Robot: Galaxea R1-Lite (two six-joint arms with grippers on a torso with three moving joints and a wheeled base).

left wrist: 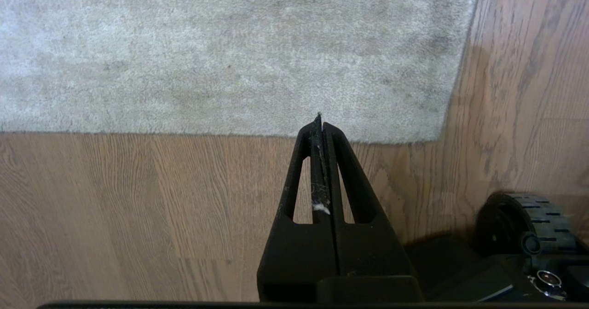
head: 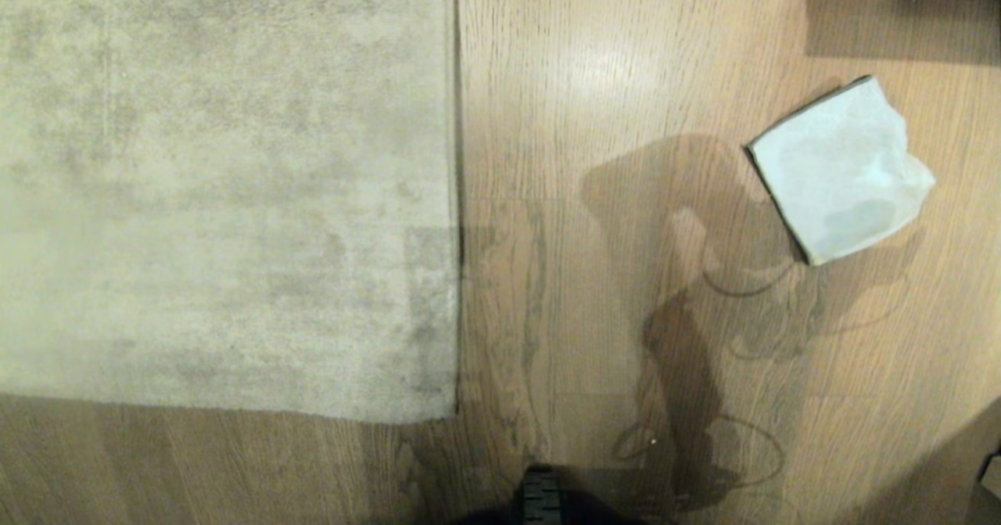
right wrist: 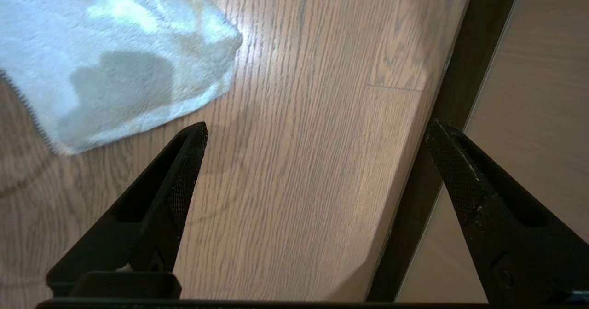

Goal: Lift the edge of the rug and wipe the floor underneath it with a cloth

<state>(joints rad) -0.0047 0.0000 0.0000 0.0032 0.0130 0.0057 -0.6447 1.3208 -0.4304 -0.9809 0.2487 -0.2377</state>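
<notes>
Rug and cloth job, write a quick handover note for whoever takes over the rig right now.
Left claw: shut, empty, parked above the floor near the rug's corner.
Right claw: wide open, empty, above bare floor beside the cloth, not touching it.
The cloth lies flat on the floor, well apart from the rug on the robot's right.
The rug edge lies flat on the floor, not lifted.
Done: nothing visible yet.
Left: pick up the cloth, lift the rug edge, wipe the floor underneath.
</notes>
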